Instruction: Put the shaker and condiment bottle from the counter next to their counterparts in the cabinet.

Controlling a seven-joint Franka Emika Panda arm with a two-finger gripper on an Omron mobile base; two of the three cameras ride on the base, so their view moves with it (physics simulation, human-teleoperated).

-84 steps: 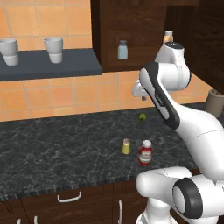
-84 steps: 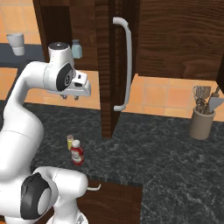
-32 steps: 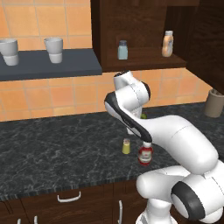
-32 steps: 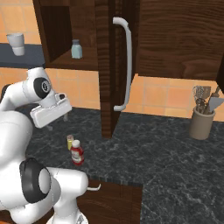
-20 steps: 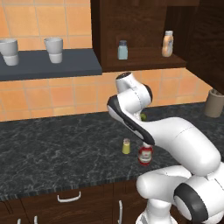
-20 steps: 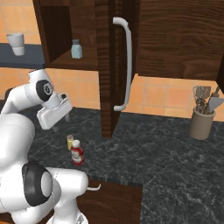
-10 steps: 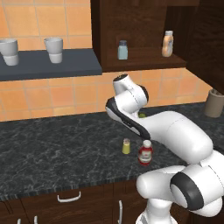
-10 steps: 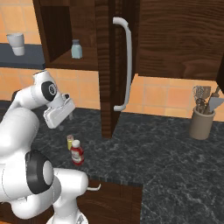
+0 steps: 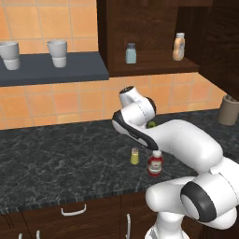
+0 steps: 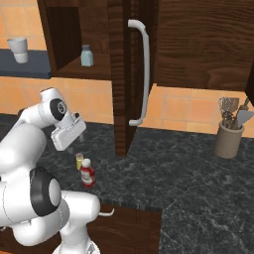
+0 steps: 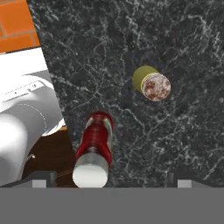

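Note:
The yellow shaker [image 9: 135, 156] [image 10: 79, 160] [image 11: 151, 82] and the red condiment bottle [image 9: 155, 164] [image 10: 88, 173] [image 11: 95, 148] stand side by side near the front of the black counter [image 9: 56, 163]. My gripper [image 10: 75, 140] [image 11: 111, 183] hangs open above them and points down, with nothing between its fingers. In the hand view the bottle's white cap lies between the fingertips, nearer the left one, and the shaker is further up. In the open cabinet [image 9: 140, 28], a pale blue-grey shaker [image 9: 131, 52] [image 10: 87, 55] and an orange-tan bottle [image 9: 179, 46] stand on the shelf.
The cabinet door [image 10: 124, 74] with its long handle stands open over the counter, right of the arm. A utensil holder [image 10: 228, 139] sits at the far right. A grey-blue wall shelf [image 9: 51, 67] holds two white cups. A small green thing [image 9: 151, 124] lies behind the arm.
The hand has swung a little to the left and come down closer over the bottle and shaker. Its jaws have stayed open. Bottle and shaker have not moved.

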